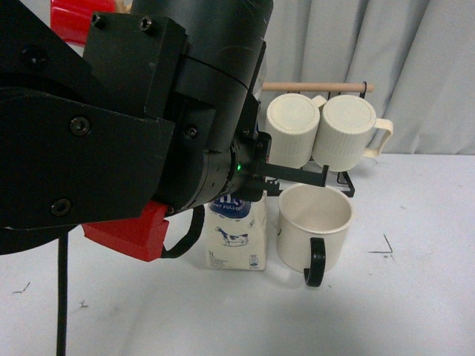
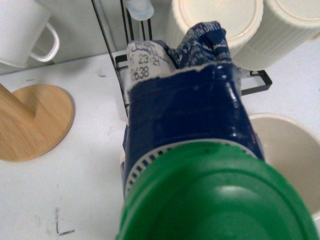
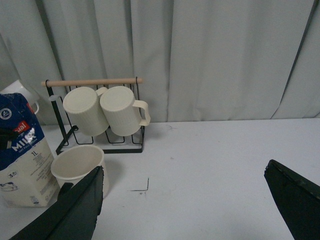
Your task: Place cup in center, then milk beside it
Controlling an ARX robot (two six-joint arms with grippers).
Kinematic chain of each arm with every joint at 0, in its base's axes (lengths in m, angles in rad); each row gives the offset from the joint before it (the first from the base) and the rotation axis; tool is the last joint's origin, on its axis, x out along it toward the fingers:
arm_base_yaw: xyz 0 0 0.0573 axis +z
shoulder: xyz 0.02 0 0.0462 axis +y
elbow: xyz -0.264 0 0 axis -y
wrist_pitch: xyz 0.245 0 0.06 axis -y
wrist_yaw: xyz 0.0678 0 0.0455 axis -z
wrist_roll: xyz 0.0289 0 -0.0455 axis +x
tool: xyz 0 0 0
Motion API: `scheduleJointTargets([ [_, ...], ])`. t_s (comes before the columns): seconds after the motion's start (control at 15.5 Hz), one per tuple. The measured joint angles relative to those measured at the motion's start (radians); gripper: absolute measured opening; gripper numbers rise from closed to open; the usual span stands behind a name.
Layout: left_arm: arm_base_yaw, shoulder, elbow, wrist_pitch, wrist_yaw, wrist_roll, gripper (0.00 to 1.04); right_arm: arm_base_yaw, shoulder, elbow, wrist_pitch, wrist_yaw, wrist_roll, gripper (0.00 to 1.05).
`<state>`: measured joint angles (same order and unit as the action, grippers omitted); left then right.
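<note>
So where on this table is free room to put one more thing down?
The widest bare patch is the table to the right of the cup and the mug rack, back to the curtain. The strip in front of the milk and cup is bare too. It is crowded where milk, cup and rack stand close together.

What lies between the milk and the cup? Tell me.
Nothing. In the front view only a narrow strip of bare table separates the milk from the cup, which stand side by side.
</note>
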<state>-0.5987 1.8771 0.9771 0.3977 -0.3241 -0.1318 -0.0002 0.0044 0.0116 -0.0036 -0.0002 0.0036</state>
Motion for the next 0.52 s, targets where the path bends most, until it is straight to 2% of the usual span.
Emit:
scheduleJointTargets([
  [0.52,-0.008,0.012,0.009,0.025,-0.018,0.000,0.03,0.000,0.000,0.000,0.000,0.000,0.000,0.98],
])
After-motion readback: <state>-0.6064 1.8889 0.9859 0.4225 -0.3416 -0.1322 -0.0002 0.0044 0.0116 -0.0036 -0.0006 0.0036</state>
